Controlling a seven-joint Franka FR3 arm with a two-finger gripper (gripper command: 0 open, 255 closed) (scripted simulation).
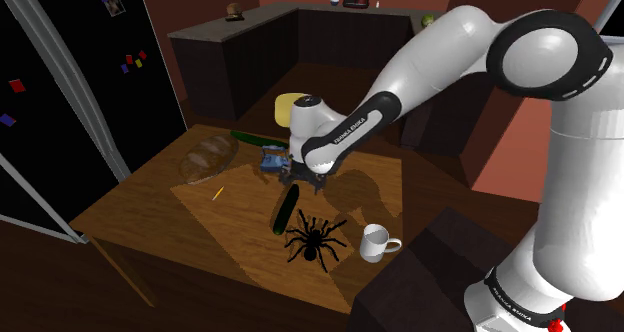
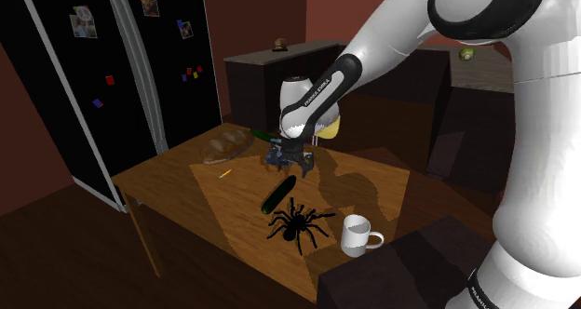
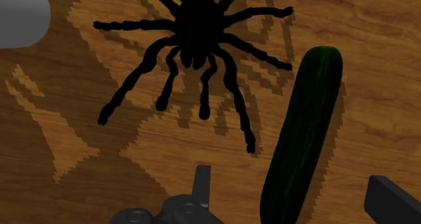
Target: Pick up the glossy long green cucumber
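Wrist view first: the gripper (image 3: 288, 179) hangs low over the wooden table (image 3: 81, 182) with its two black fingers spread wide. The dark green cucumber (image 3: 301, 135) runs away from it through the gap, touched by neither finger, so nothing is held yet. Over to the shoulder view, and the cucumber (image 1: 285, 208) lies flat on the table with the gripper (image 1: 300, 178) above its farther end, not its middle. That looks like the trouble spot. A pinch that close to one end would leave most of a long, glossy body hanging out, and it could droop, swing or slide out of the pads on the lift. The black spider (image 1: 315, 240) sits just beside the cucumber's other end, with the white mug (image 1: 377, 243) near it. If the cucumber pivots, it may sweep into the spider. From the second exterior view, a second long green thing (image 2: 263, 133) lies by the bread (image 2: 228, 144), close behind the gripper (image 2: 289, 163), but a mix-up seems unlikely. An off-centre squeeze could also roll the cucumber aside.
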